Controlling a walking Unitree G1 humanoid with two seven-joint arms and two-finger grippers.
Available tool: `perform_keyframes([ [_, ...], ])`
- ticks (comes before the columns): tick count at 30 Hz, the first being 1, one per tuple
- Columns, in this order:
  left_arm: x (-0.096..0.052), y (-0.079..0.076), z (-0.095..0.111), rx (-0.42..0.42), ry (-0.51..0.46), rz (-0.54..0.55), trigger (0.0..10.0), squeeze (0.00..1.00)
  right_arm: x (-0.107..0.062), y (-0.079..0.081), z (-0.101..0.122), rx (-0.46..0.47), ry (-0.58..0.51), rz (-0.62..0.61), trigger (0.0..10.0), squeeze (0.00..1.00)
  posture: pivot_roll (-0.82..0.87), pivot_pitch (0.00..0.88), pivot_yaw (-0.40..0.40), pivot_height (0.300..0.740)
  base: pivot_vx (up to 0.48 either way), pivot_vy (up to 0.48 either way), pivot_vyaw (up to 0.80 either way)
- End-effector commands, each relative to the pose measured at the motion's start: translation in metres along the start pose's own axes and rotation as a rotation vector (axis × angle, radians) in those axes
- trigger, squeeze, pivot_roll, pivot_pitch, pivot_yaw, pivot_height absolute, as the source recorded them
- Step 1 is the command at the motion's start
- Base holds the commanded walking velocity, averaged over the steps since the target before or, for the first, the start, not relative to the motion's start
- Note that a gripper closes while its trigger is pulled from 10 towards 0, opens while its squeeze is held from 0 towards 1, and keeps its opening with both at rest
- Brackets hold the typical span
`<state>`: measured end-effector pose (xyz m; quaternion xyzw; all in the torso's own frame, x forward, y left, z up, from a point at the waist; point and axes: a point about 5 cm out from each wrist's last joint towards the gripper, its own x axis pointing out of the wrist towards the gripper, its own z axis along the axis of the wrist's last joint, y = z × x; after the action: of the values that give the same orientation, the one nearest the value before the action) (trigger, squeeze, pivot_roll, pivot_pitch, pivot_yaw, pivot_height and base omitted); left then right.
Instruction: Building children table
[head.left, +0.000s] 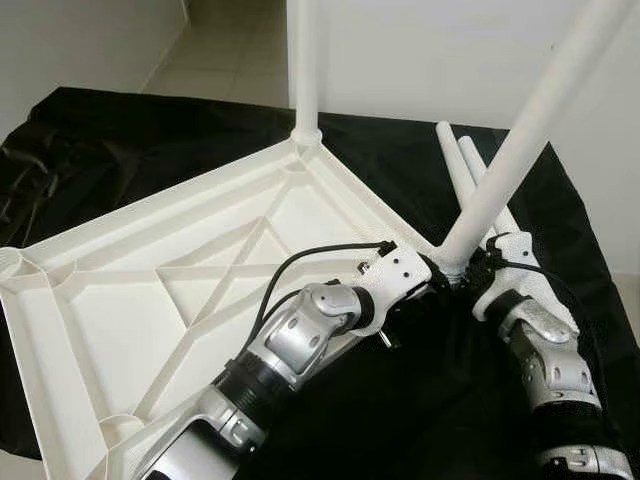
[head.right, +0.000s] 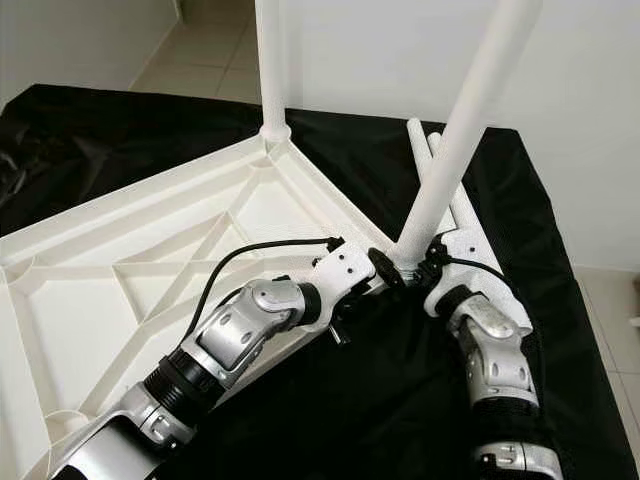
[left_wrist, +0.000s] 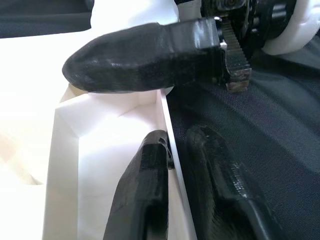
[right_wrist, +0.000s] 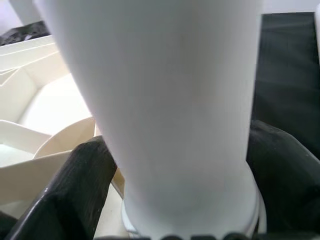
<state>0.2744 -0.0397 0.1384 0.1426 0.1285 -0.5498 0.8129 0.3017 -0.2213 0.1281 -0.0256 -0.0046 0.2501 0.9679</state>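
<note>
Tabletop (head.left: 150, 300): white, upside down with its ribbed underside up, lying on a black cloth (head.left: 120, 140).
Far leg (head.left: 305, 60): upright in the far corner socket.
Near leg (head.left: 520, 140): tilted, its foot in the corner socket by the robot's arms.
Spare legs (head.left: 455, 150): two, lying on the cloth just beyond the tilted leg.
Right tool (right_wrist: 180, 200): fingers (right_wrist: 75, 185) pinching the tilted leg's base from both sides.
Left tool (left_wrist: 172, 165): fingers nearly closed, straddling the tabletop's edge wall at the same corner.
</note>
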Motion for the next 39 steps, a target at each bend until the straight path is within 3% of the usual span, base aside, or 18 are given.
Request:
perform_keyframes([
  [1,0.004,-0.011,-0.026,-0.055,0.092,-0.062,10.0,0.0,-0.002,-0.004,-0.009,0.01,0.035,0.014,10.0,0.0,-0.07,0.101,0.01,0.74,0.0,0.0,0.0],
  [9,0.004,-0.011,-0.025,-0.043,0.089,-0.066,10.0,0.0,0.005,-0.018,-0.014,-0.004,0.072,0.046,10.0,0.0,-0.06,0.1,0.009,0.74,0.0,0.0,0.0],
  [10,0.004,-0.011,-0.025,-0.042,0.088,-0.067,10.0,0.0,0.006,-0.019,-0.014,-0.007,0.073,0.054,4.8,0.0,-0.06,0.1,0.009,0.74,0.0,0.0,0.0],
  [11,0.004,-0.011,-0.025,-0.042,0.088,-0.067,10.0,0.0,0.006,-0.019,-0.014,-0.007,0.073,0.054,4.8,0.0,-0.06,0.1,0.009,0.74,0.0,0.0,0.0],
  [12,0.004,-0.011,-0.025,-0.041,0.088,-0.068,10.0,0.0,0.007,-0.02,-0.014,-0.004,0.074,0.055,3.9,0.0,-0.06,0.1,0.009,0.74,0.0,0.0,0.0],
  [13,0.004,-0.011,-0.025,-0.041,0.088,-0.068,10.0,0.0,0.007,-0.02,-0.014,-0.004,0.074,0.055,3.9,0.0,-0.06,0.1,0.009,0.74,0.0,0.0,0.0],
  [14,0.004,-0.011,-0.025,-0.04,0.088,-0.068,10.0,0.0,0.008,-0.02,-0.014,0.009,0.074,0.059,0.0,0.0,-0.05,0.097,0.009,0.74,0.0,0.0,0.0],
  [29,0.004,-0.013,-0.024,-0.035,0.085,-0.077,10.0,0.0,0.016,-0.013,-0.016,0.015,0.06,0.105,0.0,0.0,-0.05,0.098,0.005,0.74,0.0,0.0,0.0],
  [30,0.004,-0.013,-0.025,-0.034,0.086,-0.079,10.0,0.0,0.017,-0.011,-0.016,0.01,0.064,0.097,9.6,0.0,-0.05,0.102,0.004,0.74,0.0,0.0,0.0],
  [39,0.003,-0.015,-0.026,-0.038,0.09,-0.083,10.0,0.0,0.025,0.009,-0.003,0.018,-0.032,0.049,10.0,0.0,-0.05,0.106,-0.003,0.74,0.0,0.0,0.0],
])
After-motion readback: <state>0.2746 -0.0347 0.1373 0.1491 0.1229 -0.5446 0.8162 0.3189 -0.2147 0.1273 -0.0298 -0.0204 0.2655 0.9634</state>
